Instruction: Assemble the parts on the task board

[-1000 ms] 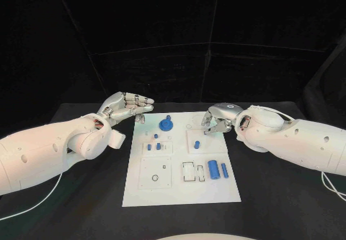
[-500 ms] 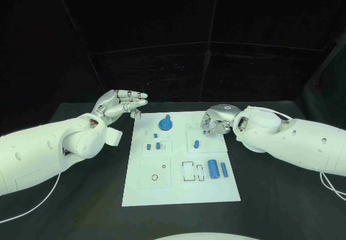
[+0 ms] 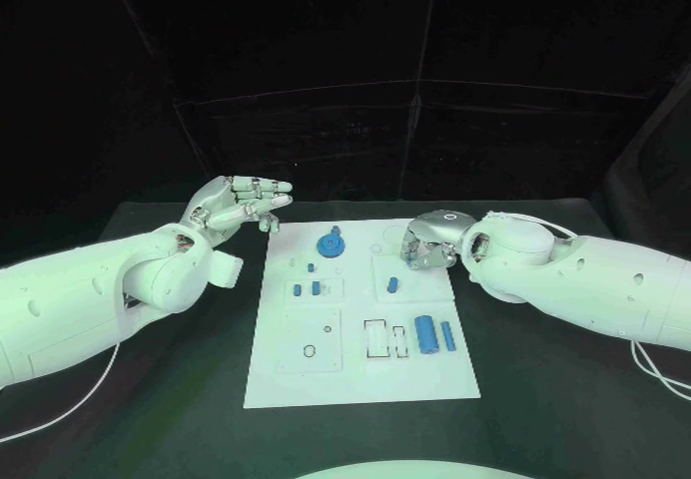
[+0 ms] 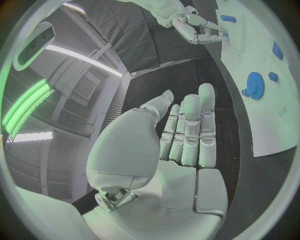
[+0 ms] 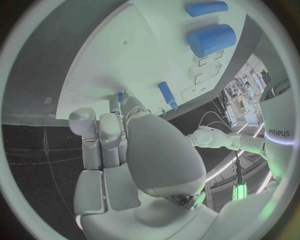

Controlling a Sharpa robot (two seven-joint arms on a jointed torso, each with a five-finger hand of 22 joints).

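Observation:
The white task board (image 3: 360, 384) lies in the middle of the table. On it are a blue gear (image 3: 333, 244) (image 4: 254, 82), a short blue peg (image 3: 393, 286) (image 5: 165, 92), a thick blue cylinder (image 3: 426, 332) (image 5: 211, 39) and a thin one (image 3: 448, 336) (image 5: 206, 7). My left hand (image 3: 238, 205) (image 4: 181, 140) is raised off the board's far left corner, fingers straight and close together, holding nothing. My right hand (image 3: 429, 244) (image 5: 125, 145) hangs over the far right corner with its fingers curled down together. A sliver of blue (image 5: 120, 96) shows at its fingertips; whether it is held I cannot tell.
Several small blue pieces (image 3: 306, 290) sit in the board's left column. Outlined slots (image 3: 377, 341) lie beside the thick cylinder. Black table (image 3: 173, 399) surrounds the board on every side, and a black curtain stands behind it.
My left hand has drawn a little away from the board. My right hand has stayed over the far right corner, turning slightly.

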